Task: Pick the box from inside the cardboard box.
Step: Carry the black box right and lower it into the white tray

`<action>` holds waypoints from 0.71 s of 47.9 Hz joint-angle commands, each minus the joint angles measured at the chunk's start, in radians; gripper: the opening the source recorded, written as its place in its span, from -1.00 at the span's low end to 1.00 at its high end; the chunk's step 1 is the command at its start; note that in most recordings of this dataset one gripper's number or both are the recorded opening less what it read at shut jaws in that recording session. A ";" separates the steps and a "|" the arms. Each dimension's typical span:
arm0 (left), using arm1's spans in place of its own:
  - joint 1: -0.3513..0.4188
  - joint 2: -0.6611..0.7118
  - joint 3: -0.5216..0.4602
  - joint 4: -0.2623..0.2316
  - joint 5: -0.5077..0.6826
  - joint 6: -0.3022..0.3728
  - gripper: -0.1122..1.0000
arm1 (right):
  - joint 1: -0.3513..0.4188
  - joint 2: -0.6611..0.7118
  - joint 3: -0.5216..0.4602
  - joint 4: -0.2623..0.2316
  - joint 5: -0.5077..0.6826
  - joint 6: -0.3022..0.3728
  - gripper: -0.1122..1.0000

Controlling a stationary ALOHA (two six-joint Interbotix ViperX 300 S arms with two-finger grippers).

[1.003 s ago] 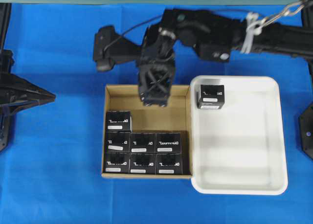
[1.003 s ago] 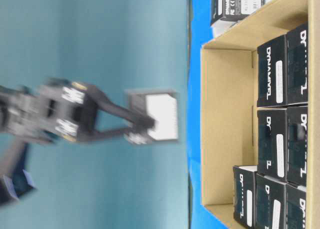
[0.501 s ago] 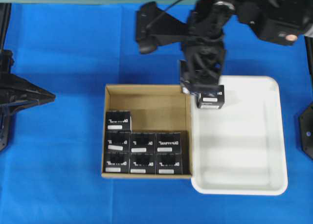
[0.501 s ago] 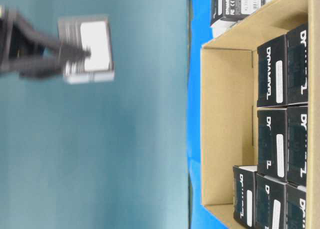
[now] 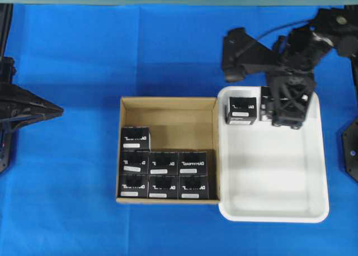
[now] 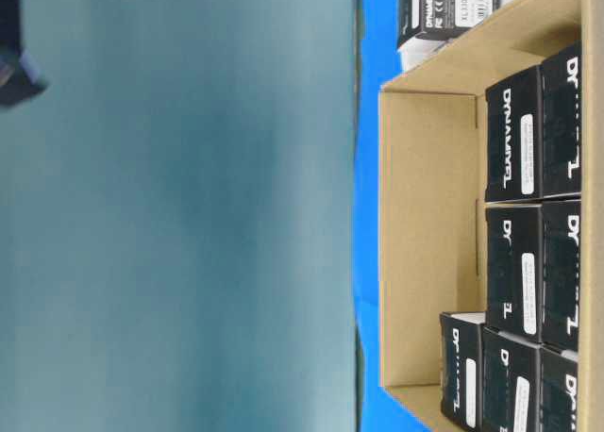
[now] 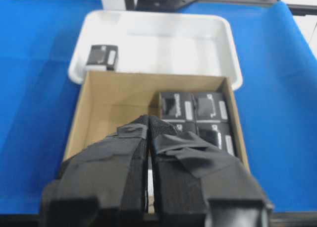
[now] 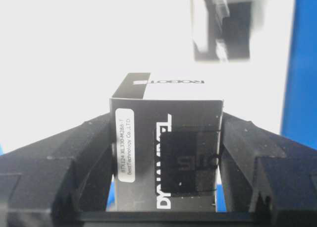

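My right gripper (image 5: 288, 113) hangs over the back of the white tray (image 5: 274, 172), shut on a small black box (image 8: 166, 138) with white lettering and a label strip. Its fingers (image 8: 84, 152) press both sides of that box. The cardboard box (image 5: 168, 102) lies left of the tray and holds several identical black boxes (image 5: 163, 175) in its front part. Its back half is bare except for one black box at the left. My left gripper (image 7: 149, 125) is shut and empty, off the carton's left side (image 5: 53, 108).
One more black box (image 5: 241, 109) stands in the tray's back left corner, just left of the right gripper. The tray (image 7: 163, 43) touches the carton's right wall. Blue cloth covers the table (image 5: 84, 55) all around.
The right gripper has carried its box from above the back of the cardboard box rightward to above the white tray. The left arm has not moved.
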 commanded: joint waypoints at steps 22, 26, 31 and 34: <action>0.000 0.002 -0.040 0.003 -0.006 0.000 -0.76 | -0.012 -0.023 0.299 -0.107 -0.351 -0.133 0.37; 0.000 0.002 -0.040 0.003 -0.005 0.000 -0.76 | -0.015 -0.012 0.336 -0.107 -0.433 -0.133 0.37; 0.000 0.003 -0.041 0.003 -0.005 0.000 -0.76 | -0.020 0.005 0.367 -0.109 -0.503 -0.133 0.37; 0.000 0.002 -0.044 0.003 -0.005 -0.002 -0.76 | -0.023 0.014 0.377 -0.107 -0.531 -0.133 0.37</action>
